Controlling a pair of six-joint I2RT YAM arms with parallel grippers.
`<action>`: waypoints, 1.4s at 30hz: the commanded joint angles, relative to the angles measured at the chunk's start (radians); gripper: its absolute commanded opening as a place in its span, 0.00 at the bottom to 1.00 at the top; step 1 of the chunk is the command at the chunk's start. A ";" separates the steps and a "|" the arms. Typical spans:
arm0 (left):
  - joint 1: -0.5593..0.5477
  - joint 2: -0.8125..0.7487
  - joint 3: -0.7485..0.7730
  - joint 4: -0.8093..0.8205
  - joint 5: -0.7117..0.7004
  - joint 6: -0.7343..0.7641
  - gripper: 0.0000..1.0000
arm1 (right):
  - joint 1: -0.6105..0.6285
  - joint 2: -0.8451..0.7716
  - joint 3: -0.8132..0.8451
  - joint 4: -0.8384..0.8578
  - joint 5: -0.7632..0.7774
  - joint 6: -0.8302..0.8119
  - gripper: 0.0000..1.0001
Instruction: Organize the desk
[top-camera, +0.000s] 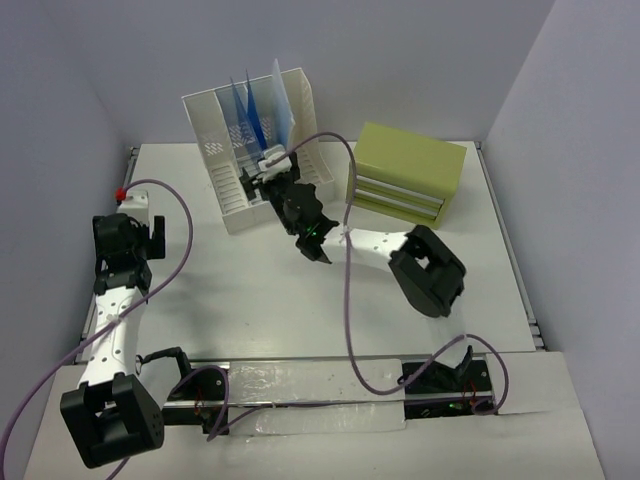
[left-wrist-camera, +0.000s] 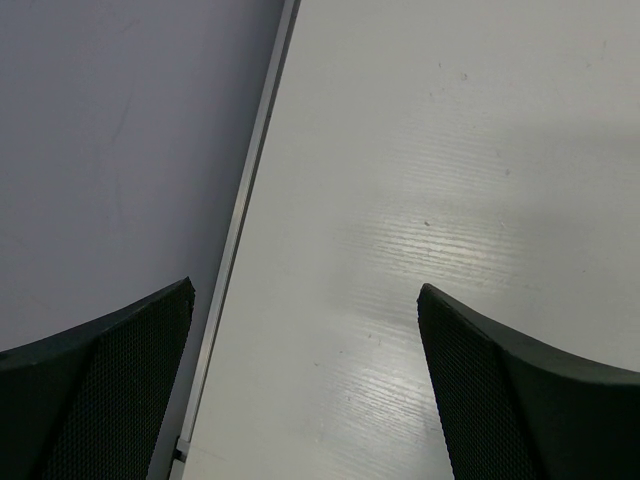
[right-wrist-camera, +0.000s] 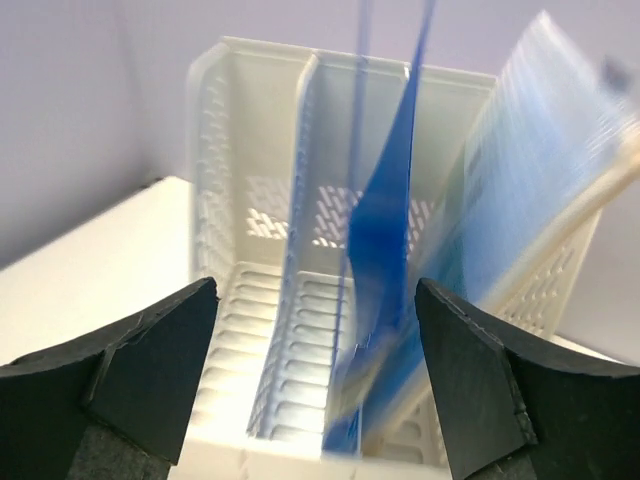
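Large flat white matte counter beneath my arms, faint sheen, my left gripper released over its left edge, my right gripper spread empty facing the white slotted rack of blue folders

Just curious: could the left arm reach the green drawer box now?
Probably not: the left gripper is far left on the desk, the green drawer box far right, and the right arm lies between.
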 joint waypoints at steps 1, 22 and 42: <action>0.008 -0.036 -0.005 -0.012 0.032 -0.025 0.99 | 0.018 -0.285 -0.094 -0.129 -0.060 0.022 0.88; 0.012 -0.105 -0.216 -0.010 0.101 -0.026 0.99 | -0.167 -0.895 -0.767 -0.828 0.060 0.657 0.94; 0.012 -0.061 -0.209 -0.029 0.112 -0.016 0.99 | -0.283 -1.141 -1.074 -0.801 0.366 0.929 1.00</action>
